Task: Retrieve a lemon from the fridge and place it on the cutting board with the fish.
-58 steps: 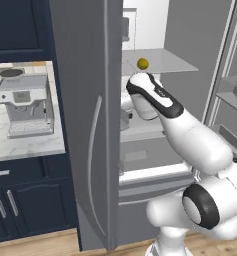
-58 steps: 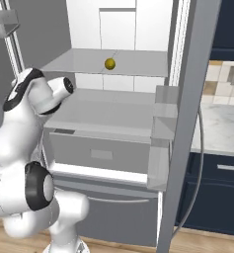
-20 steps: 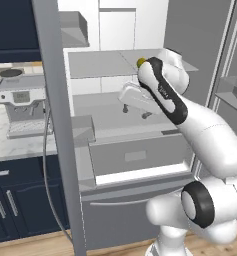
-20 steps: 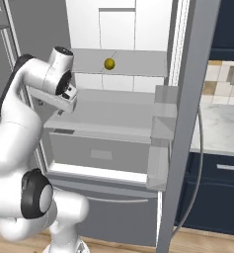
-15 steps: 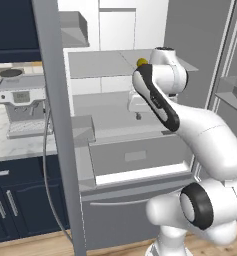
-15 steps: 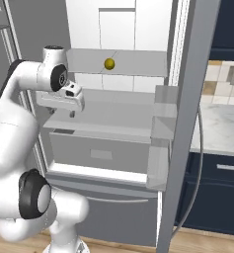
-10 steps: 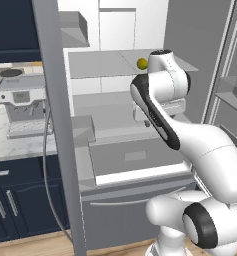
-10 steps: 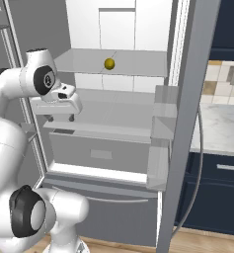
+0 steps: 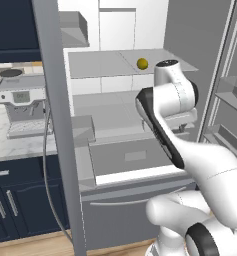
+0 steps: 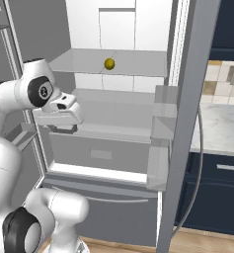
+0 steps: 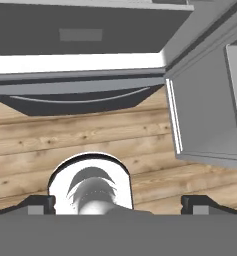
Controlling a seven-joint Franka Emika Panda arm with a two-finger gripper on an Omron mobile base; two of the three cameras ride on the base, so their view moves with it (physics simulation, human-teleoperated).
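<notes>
Fridge (image 9: 140, 100) open, both doors swung wide, white interior with grey shelves on show. Lemon (image 9: 142, 63) resting alone on the upper grey shelf (image 10: 89, 62), toward its middle, touching nothing else. Claw (image 10: 63, 129) hanging well below and to the left of the fruit in the right base view, level with the lower shelf, pointed downward. Fingers (image 11: 40, 204) spread far apart in the hand view, gripping nothing, wooden floor (image 11: 90, 140) and bottom drawer (image 11: 75, 95) beneath. Coffee machine (image 9: 25, 107) standing on the marble desk (image 9: 5, 145) left of the fridge.
</notes>
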